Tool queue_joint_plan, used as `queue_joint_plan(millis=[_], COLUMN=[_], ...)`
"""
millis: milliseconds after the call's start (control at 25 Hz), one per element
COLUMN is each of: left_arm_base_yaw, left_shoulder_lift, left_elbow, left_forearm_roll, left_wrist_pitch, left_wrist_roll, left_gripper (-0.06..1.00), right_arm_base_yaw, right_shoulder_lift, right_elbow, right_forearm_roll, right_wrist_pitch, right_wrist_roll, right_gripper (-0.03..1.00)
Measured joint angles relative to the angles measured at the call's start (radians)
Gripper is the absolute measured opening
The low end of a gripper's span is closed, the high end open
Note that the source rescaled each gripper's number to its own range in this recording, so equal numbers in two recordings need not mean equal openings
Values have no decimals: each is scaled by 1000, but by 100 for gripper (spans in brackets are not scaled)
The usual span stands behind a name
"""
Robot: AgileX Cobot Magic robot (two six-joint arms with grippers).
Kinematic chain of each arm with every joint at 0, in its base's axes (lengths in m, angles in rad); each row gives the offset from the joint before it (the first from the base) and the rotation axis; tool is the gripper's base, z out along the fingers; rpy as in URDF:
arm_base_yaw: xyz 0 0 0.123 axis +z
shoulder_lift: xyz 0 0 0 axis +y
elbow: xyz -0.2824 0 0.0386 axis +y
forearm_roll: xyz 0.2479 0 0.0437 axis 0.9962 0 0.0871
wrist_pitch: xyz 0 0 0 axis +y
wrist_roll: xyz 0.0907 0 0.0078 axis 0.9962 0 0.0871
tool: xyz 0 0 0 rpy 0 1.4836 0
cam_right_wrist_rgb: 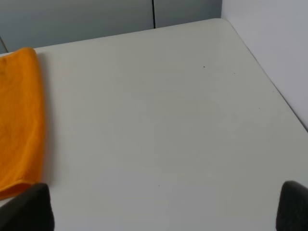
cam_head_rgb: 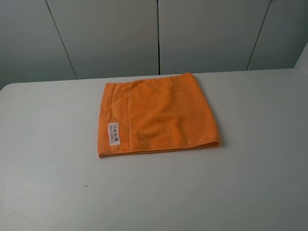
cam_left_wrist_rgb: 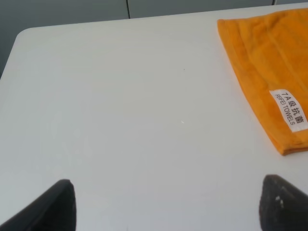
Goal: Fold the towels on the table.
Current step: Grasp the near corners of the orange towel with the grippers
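Observation:
The orange towel (cam_head_rgb: 156, 115) lies flat and folded on the white table (cam_head_rgb: 154, 192), a little behind the middle. Its hem band and white printed label (cam_head_rgb: 115, 134) are at its left side. In the left wrist view the towel (cam_left_wrist_rgb: 269, 62) with its label (cam_left_wrist_rgb: 289, 108) lies apart from my left gripper (cam_left_wrist_rgb: 166, 204), which is open and empty over bare table. In the right wrist view the towel's folded edge (cam_right_wrist_rgb: 19, 120) shows beside my right gripper (cam_right_wrist_rgb: 163, 207), which is open and empty. Neither gripper shows in the exterior high view.
Grey panelled walls (cam_head_rgb: 154, 33) stand behind the table. The table's rounded far-left corner (cam_left_wrist_rgb: 24, 33) and its right edge (cam_right_wrist_rgb: 269, 82) show in the wrist views. A pale wall (cam_right_wrist_rgb: 269, 29) stands beyond the right edge.

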Motion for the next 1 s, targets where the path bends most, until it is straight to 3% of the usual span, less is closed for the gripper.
queue_joint_plan(millis=[1000], left_arm_base_yaw=[0], left_shoulder_lift=[0], left_elbow=[0], left_forearm_roll=[0], left_wrist_pitch=[0], left_wrist_roll=[0], left_gripper=[99], right_arm_base_yaw=[0], right_shoulder_lift=[0], right_elbow=[0], right_forearm_roll=[0], right_wrist_pitch=[0], right_wrist_roll=[0], right_gripper=[100])
